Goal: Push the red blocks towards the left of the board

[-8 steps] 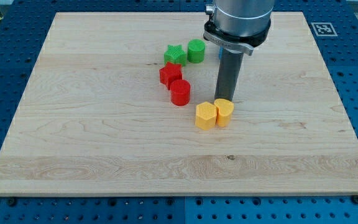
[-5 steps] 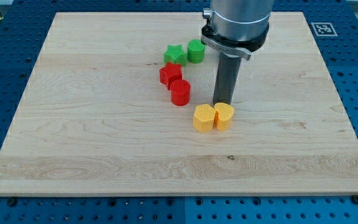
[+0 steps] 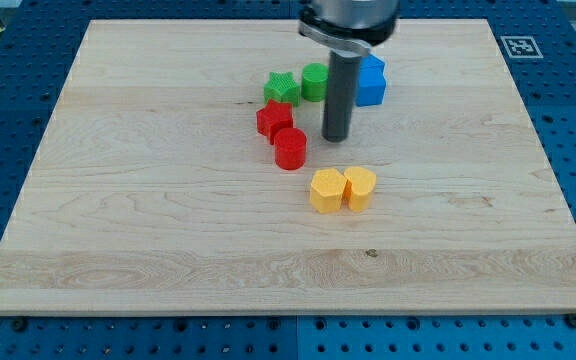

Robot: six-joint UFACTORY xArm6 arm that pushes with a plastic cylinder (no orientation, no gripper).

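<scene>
Two red blocks lie near the board's middle: a red star (image 3: 274,120) and, touching it below, a red cylinder (image 3: 290,149). My tip (image 3: 336,137) stands on the board just to the right of the red cylinder, a short gap away, touching no block. The rod rises to the arm's grey body at the view's top.
A green star (image 3: 281,88) and a green cylinder (image 3: 314,81) sit just above the red blocks. A blue block (image 3: 370,81) shows right of the rod. Two yellow blocks (image 3: 328,189) (image 3: 360,186) lie side by side below my tip. The wooden board (image 3: 118,200) rests on a blue perforated table.
My tip has moved up and to the left, away from the yellow blocks toward the red ones. The blue block has come into sight. The yellow pair had shifted slightly down.
</scene>
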